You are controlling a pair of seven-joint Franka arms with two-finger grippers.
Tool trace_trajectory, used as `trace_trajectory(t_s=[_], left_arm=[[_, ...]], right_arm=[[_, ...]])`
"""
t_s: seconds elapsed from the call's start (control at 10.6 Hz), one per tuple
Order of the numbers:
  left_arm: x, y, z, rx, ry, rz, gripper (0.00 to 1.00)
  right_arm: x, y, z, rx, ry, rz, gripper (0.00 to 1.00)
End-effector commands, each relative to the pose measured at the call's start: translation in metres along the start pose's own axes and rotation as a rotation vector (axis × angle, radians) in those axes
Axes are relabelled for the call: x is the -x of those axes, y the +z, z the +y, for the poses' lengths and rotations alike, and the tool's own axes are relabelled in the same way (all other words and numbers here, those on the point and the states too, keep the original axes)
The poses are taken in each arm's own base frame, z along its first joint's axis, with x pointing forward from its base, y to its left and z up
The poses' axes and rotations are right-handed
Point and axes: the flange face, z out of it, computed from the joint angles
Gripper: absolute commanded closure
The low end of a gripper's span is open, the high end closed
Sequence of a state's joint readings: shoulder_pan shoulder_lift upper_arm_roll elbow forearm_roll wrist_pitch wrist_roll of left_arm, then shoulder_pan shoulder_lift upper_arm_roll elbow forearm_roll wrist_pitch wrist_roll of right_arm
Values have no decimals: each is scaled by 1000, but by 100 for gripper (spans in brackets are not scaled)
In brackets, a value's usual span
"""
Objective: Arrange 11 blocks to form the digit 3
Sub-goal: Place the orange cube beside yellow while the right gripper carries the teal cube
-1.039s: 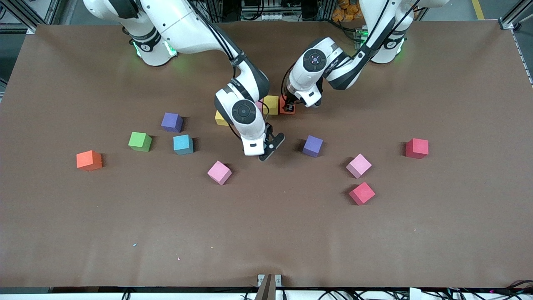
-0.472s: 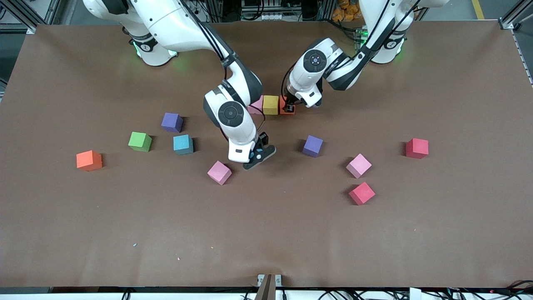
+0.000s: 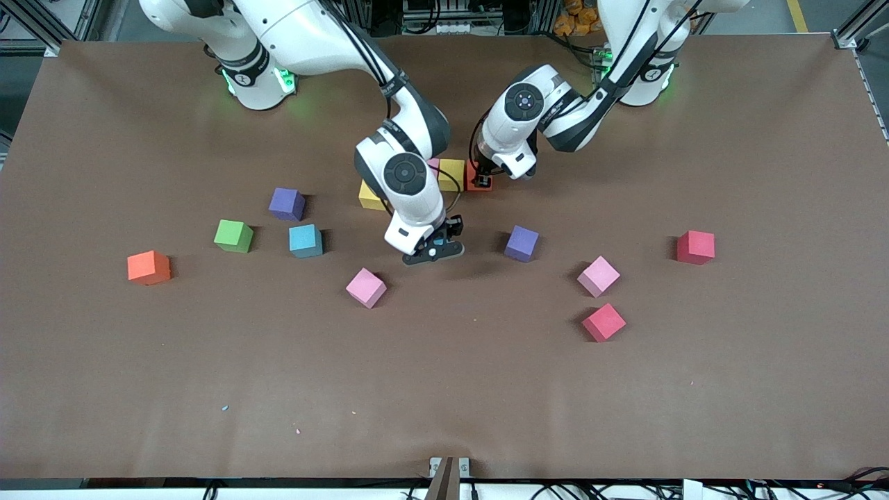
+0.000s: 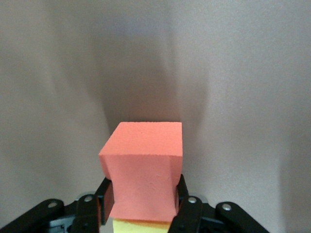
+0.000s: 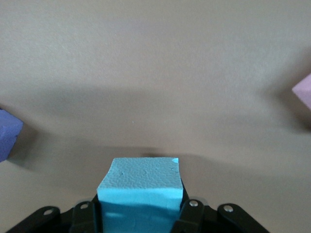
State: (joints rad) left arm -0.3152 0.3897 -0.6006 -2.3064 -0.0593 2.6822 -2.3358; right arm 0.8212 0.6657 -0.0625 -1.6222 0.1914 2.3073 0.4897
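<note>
My left gripper (image 3: 479, 182) (image 4: 142, 204) is shut on an orange-red block (image 3: 480, 185) (image 4: 143, 165). That block stands on the table against a yellow block (image 3: 452, 173) (image 4: 141, 226), with a pink block (image 3: 433, 164) half hidden past it. My right gripper (image 3: 434, 248) (image 5: 141, 208) is shut on a blue block (image 3: 435, 242) (image 5: 141, 187), low over the table between a loose pink block (image 3: 366, 287) and a purple block (image 3: 521, 243) (image 5: 7, 133). A second yellow block (image 3: 370, 196) lies beside the right forearm.
Toward the right arm's end lie a purple (image 3: 287, 203), a green (image 3: 233, 235), a blue (image 3: 305, 240) and an orange block (image 3: 148, 267). Toward the left arm's end lie a pink (image 3: 598, 276) and two red blocks (image 3: 603, 321), (image 3: 695, 247).
My right gripper swung toward the loose pink block and back, turned, and its jaws closed on the blue block. The left gripper and its orange-red block have stayed put.
</note>
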Motion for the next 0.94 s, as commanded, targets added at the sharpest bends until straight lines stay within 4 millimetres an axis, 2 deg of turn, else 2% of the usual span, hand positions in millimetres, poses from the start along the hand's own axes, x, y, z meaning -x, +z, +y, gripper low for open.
trace_trajectory(t_s=[0.0, 0.19, 0.28, 0.38, 0.47, 0.57, 0.85], left_arm=[[3, 1, -1, 29, -9, -1, 95], [4, 1, 0, 33, -11, -2, 95], [4, 1, 0, 33, -11, -2, 95], [4, 2, -1, 30, -12, -1, 95], [5, 4, 0, 26, -12, -2, 94], [5, 5, 0, 26, -11, -3, 94], [6, 3, 1, 29, -11, -6, 93]], right_arm=[[21, -14, 24, 20, 46, -19, 100], [32, -17, 34, 60, 24, -14, 100], [39, -13, 30, 68, 61, -16, 100], [53, -12, 13, 75, 64, -8, 100], [58, -13, 7, 89, 85, 8, 100], [59, -12, 7, 98, 87, 16, 100], [76, 5, 18, 75, 96, 51, 100]])
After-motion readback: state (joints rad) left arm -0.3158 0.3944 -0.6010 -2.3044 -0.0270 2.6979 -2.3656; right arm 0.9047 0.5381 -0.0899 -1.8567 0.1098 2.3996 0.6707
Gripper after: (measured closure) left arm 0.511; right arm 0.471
